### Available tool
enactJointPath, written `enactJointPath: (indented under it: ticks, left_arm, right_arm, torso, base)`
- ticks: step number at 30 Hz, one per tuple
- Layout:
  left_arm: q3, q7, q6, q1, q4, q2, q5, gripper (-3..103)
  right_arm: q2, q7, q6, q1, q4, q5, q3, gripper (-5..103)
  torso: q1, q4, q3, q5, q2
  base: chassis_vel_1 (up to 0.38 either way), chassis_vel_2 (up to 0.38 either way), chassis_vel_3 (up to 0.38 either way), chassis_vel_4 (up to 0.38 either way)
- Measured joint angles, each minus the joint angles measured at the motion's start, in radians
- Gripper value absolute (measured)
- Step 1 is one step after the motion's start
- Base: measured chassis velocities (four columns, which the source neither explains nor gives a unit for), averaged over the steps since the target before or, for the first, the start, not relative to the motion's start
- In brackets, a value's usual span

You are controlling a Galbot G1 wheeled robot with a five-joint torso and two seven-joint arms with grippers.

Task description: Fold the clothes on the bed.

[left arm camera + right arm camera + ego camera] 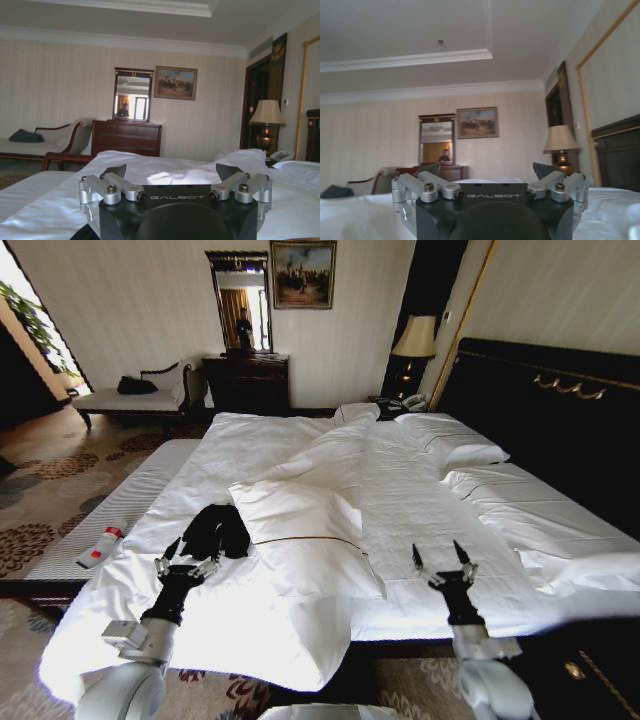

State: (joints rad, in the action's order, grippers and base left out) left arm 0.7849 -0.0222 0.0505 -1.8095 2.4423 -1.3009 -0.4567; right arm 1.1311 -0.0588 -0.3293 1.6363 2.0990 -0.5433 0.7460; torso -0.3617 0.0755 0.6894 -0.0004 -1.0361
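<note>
So far nothing of the folding looks done: the black T-shirt [217,530] lies in a crumpled heap on the white duvet of the bed [420,510], near the foot and toward the robot's left, not spread flat and with no fold made in it. All of the work seems left, as I judge it: the shirt would have to be picked up or pulled flat, laid out, and then folded. The left hand [186,562] hovers over the duvet just beside the near edge of the heap, its fingers spread apart and gripping nothing; whether a fingertip touches the cloth I cannot tell. In the left wrist view the left hand [172,176] shows the same wide gap between its fingers, with bedding and the room beyond. The right hand [441,557] is held over bare duvet on the robot's right, well apart from the shirt, with a folded-back layer of duvet between them; its fingers are likewise spread and hold nothing, as the right wrist view also shows [489,172].
</note>
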Motion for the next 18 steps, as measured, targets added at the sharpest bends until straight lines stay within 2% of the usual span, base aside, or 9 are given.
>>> enactJointPath:
  ticks: [3,5,6,8,10,11,12,14,18]
  left_arm:
    - [0.032,0.000,-0.017,-0.062,0.049,-0.024,-0.017,100]
    - [0.039,0.000,-0.017,-0.076,0.058,-0.054,-0.015,100]
    - [0.039,0.000,-0.017,-0.076,0.058,-0.054,-0.015,100]
    - [0.043,0.000,-0.017,-0.093,0.061,-0.088,0.002,100]
    - [0.052,0.000,-0.017,-0.099,0.061,-0.104,0.006,100]
    - [0.052,0.000,-0.017,-0.099,0.061,-0.104,0.006,100]
    - [0.065,-0.003,-0.015,-0.104,0.061,-0.111,0.006,100]
    - [0.071,-0.005,-0.014,-0.112,0.061,-0.114,0.006,100]
    - [0.087,-0.009,-0.015,-0.130,0.061,-0.121,0.005,100]
  right_arm:
    - [-0.163,0.051,0.077,-0.054,0.029,-0.187,-0.003,100]
    - [-0.221,0.084,0.136,-0.093,0.051,-0.346,-0.009,100]
    - [-0.221,0.084,0.136,-0.093,0.051,-0.346,-0.009,100]
    - [-0.279,0.123,0.207,-0.179,0.062,-0.546,-0.047,100]
    - [-0.298,0.143,0.251,-0.238,0.056,-0.669,-0.084,100]
    - [-0.298,0.143,0.251,-0.238,0.056,-0.669,-0.084,100]
    - [-0.306,0.176,0.305,-0.305,0.040,-0.799,-0.129,100]
    - [-0.304,0.206,0.354,-0.370,0.015,-0.878,-0.174,100]
    - [-0.284,0.219,0.405,-0.454,-0.047,-0.938,-0.249,100]
  torso:
    - [0.000,-0.0002,0.000,0.0002,0.000]
    - [0.000,0.0001,0.000,0.0002,0.000]
    - [0.000,0.0001,0.000,0.0002,0.000]
    - [0.000,0.0002,0.000,0.0002,0.000]
    - [0.000,-0.0005,0.000,-0.0001,0.000]
    - [0.000,-0.0005,0.000,-0.0001,0.000]
    - [0.000,0.0001,0.000,-0.0001,0.000]
    - [0.000,0.0000,0.000,-0.0001,0.000]
    - [0.000,0.0001,0.000,0.0002,0.000]
  base:
    - [0.000,0.000,0.000,0.000]
    - [0.000,0.000,0.000,0.000]
    - [0.000,0.000,0.000,0.000]
    - [0.000,0.000,0.000,0.000]
    - [0.000,0.000,0.000,0.000]
    - [0.000,0.000,0.000,0.000]
    - [0.000,0.000,0.000,0.000]
    - [0.000,0.000,0.000,0.000]
    - [0.000,0.000,0.000,0.000]
